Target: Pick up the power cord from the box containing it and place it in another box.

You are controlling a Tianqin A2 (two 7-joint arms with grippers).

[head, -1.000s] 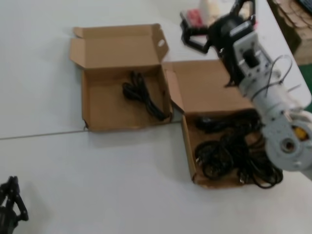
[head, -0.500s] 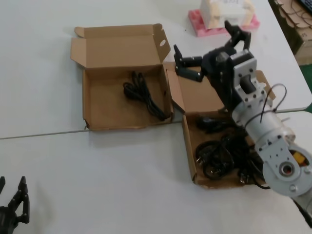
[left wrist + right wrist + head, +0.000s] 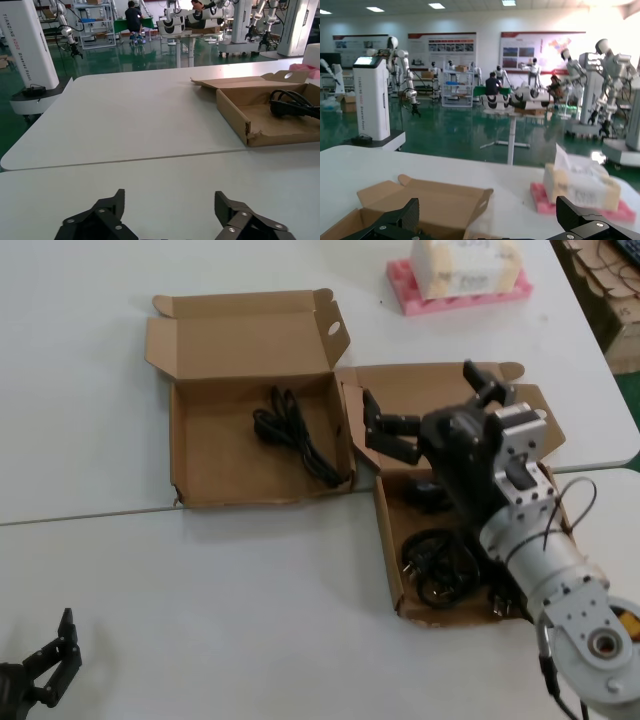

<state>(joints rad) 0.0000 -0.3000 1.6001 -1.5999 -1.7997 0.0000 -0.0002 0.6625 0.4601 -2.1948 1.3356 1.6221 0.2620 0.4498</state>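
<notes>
1. While the right gripper point(image 3: 432, 412) hangs at centre right of the head view, its two black fingers are spread wide with nothing between them, one over the lid of the wider box, the other near the lid's far edge.
2. Left of it, in the upper-left part of the head view, sits the squarer cardboard box point(image 3: 192, 455) with straight walls and its lid point(image 3: 240, 335) open and raised behind it.
3. Inside that box lies the power cord point(image 3: 293, 435), a slim black hank running diagonally across the floor toward the wall nearest the other box; bare cardboard shows on its left side.
4. The wider cardboard box point(image 3: 387, 550) sits at lower centre right, its far left corner touching or nearly touching the square box's corner. A heap of black cords point(image 3: 445, 565) fills it, partly hidden by the right arm.
5. A pink tray holding a pale block point(image 3: 460, 275) rests at the top right, well apart from both boxes.
6. The white table point(image 3: 250, 600) is bare across the lower left, with a seam line running across it below the square box.
7. The left gripper point(image 3: 40, 670) sits at the bottom left corner, fingers apart and holding nothing, well apart from the boxes.
</notes>
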